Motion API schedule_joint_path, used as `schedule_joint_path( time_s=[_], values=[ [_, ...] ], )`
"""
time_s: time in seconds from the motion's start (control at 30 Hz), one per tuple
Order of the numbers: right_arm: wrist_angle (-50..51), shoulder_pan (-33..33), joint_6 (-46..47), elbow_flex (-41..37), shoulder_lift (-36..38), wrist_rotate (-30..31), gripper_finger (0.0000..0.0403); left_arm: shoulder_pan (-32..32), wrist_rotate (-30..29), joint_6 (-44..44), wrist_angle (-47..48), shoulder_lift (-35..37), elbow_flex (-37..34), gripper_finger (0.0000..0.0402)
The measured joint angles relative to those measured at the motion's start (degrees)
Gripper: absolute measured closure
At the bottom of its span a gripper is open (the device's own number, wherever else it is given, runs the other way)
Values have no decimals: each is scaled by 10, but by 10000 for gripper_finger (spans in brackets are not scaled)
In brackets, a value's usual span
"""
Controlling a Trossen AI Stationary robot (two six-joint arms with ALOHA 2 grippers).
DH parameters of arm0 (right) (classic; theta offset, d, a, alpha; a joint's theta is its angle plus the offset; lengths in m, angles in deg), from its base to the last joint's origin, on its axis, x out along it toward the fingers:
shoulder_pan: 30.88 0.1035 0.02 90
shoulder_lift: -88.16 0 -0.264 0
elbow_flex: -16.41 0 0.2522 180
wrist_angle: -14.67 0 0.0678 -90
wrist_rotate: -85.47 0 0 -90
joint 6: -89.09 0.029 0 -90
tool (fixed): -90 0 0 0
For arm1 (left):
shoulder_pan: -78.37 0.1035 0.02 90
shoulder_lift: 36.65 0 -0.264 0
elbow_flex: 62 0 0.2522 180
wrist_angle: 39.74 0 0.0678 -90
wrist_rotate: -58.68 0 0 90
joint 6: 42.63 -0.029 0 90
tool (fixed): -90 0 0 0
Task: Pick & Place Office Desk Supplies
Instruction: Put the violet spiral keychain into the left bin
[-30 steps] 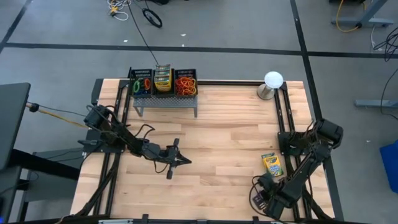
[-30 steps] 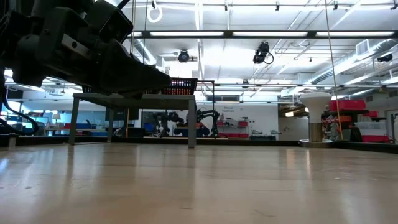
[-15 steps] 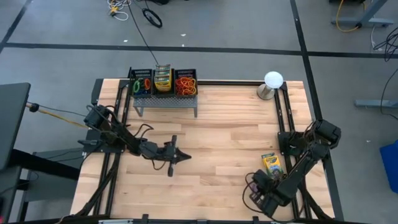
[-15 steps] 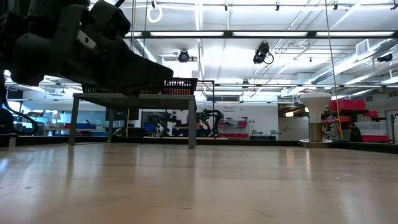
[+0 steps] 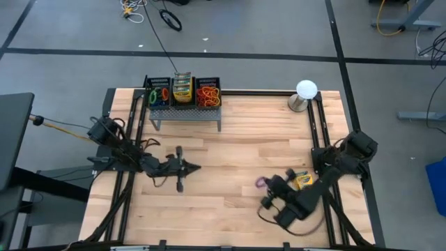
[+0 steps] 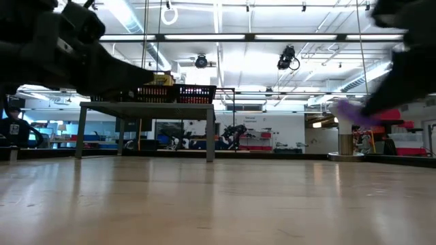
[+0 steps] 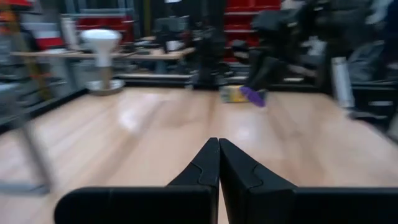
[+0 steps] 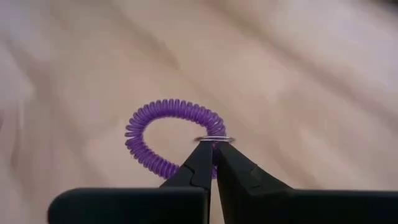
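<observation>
We hold our right gripper [image 5: 263, 184] over the near right part of the wooden table [image 5: 237, 150], its fingers [image 8: 200, 163] pinched on a purple coil loop [image 8: 169, 138] (the wrist view shows a small metal ring caught right at the tips). From above, the loop hangs at the gripper's tip, out toward the table's middle. A yellow-and-green crayon box [image 5: 304, 180] lies flat on the table just beside our right arm, partly covered by it.

Our left gripper [image 5: 195, 167] sits over the left half of the table, fingers [image 7: 205, 167] pressed together with nothing between them, pointing toward the right arm.

At the far edge stands a grey mesh rack [image 5: 185, 110] with three compartments: the left holds green and red band loops [image 5: 159, 94], the middle holds crayon boxes [image 5: 182, 89], the right holds a tangle of red bands [image 5: 208, 93]. A white flared, lamp-like thing on a metal base [image 5: 305, 94] stands at the far right corner.
</observation>
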Motion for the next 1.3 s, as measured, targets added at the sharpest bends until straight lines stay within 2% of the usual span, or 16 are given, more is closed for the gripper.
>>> schedule_joint_path(
  time_s=[0.13,0.23,0.37,0.57,0.8,0.97,1.1,1.3],
  values=[
    [-165,-72,-192,-20,0,58,390,2,-42,-8,1,62,-53,396],
    [-343,-133,-364,-49,0,67,391,0,-71,-11,7,108,-90,395],
    [-584,-207,-551,-89,0,54,391,-1,-86,-13,81,148,-88,388],
    [-796,-280,-742,-91,-44,35,391,0,-93,39,178,152,-40,324],
    [-837,-306,-821,-3,-143,23,391,0,-100,42,279,147,39,225],
    [-843,-305,-834,37,-169,22,391,0,-125,47,340,146,72,173],
    [-848,-301,-842,46,-169,21,391,0,-145,51,347,140,81,157],
    [-884,-286,-857,47,-169,4,391,2,-154,63,346,139,82,166]
  ],
)
